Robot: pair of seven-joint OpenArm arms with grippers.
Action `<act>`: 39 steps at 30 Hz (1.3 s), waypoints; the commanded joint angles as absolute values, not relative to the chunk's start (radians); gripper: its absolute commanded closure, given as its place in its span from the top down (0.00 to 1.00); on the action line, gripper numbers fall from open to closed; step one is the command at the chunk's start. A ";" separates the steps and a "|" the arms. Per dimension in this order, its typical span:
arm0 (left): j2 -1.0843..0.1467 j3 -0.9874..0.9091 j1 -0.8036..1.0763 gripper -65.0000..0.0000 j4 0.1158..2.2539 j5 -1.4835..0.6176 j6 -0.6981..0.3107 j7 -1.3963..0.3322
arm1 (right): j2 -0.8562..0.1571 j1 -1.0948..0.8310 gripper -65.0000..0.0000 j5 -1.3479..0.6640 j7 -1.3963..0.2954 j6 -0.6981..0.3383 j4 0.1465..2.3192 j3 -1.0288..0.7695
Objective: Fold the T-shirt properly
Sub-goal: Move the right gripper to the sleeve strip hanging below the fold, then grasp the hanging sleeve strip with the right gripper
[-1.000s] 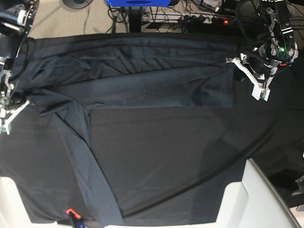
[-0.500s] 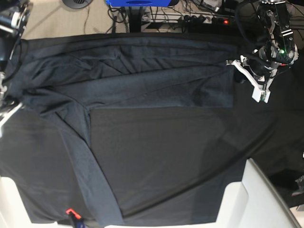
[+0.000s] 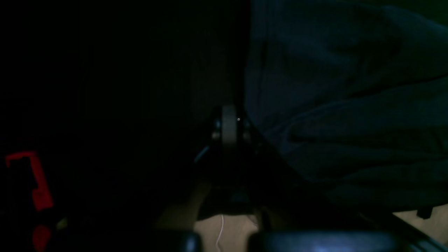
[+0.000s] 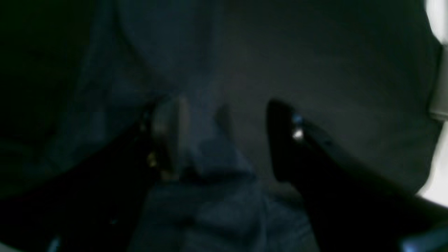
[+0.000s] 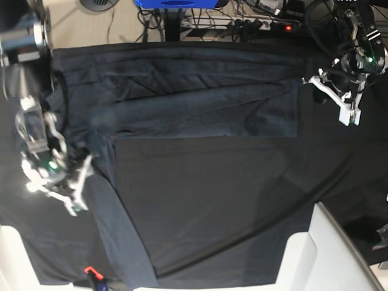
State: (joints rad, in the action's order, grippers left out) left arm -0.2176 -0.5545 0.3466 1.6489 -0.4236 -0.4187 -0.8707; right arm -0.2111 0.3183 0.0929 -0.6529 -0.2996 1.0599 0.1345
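The T-shirt [image 5: 200,103] lies folded across the bench's far half, one sleeve trailing toward seven o'clock. The right gripper [image 5: 60,182], fingers parted and empty, hovers over that sleeve; best to pinch its edge cleanly. The left gripper [image 5: 342,103] is closed, empty. No writing is legible.

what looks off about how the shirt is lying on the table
The T-shirt is bunched in a creased band along the table's far edge, not spread flat. One long strip trails diagonally toward the near edge on the base view's left, beside the right gripper, whose fingers stand apart over the fabric.
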 commanded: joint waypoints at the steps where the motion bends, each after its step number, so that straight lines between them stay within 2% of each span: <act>1: -0.231 -0.561 0.357 0.00 1.662 -0.433 -0.420 -0.854 | -0.200 0.380 0.57 0.102 -0.636 -0.289 1.035 0.117; 5: -0.231 -0.561 0.363 0.00 1.661 -0.433 -0.420 -0.854 | -0.166 0.483 0.58 0.101 -0.621 -0.289 0.903 0.013; 16: -0.231 -0.561 0.366 0.00 1.661 -0.433 -0.420 -0.854 | -0.145 0.665 0.58 0.099 -0.371 -0.291 0.432 -0.148; 25: -0.231 -0.561 0.366 0.00 1.661 -0.433 -0.420 -0.854 | -0.147 0.653 0.56 0.099 -0.297 -0.291 0.348 -0.168; 26: -0.231 -0.561 0.366 0.00 1.661 -0.433 -0.420 -0.854 | -0.147 0.648 0.54 0.099 -0.297 -0.291 0.348 -0.168; 28: -0.231 -0.561 0.366 0.00 1.661 -0.433 -0.420 -0.854 | -0.145 0.648 0.41 0.099 -0.298 -0.291 0.346 -0.168; 31: -0.231 -0.561 0.366 0.00 1.661 -0.433 -0.420 -0.854 | -0.143 0.642 0.06 0.099 -0.303 -0.291 0.349 -0.168; 32: -0.231 -0.561 0.366 0.00 1.661 -0.433 -0.420 -0.854 | -0.143 0.641 0.00 0.099 -0.303 -0.291 0.354 -0.168; 36: -0.239 -0.561 0.363 0.00 1.666 -0.433 -0.420 -0.854 | -0.143 0.641 0.00 0.099 -0.314 -0.291 0.360 -0.168; 39: -0.255 -0.561 0.358 0.00 1.662 -0.433 -0.420 -0.854 | -0.142 0.615 0.00 0.099 -0.404 -0.291 0.444 -0.170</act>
State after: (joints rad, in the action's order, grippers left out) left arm -0.2398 -0.5552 0.3630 1.6470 -0.4236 -0.4191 -0.8688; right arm -0.1307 0.5892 0.1001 -0.4240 -0.2955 0.4358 -0.1646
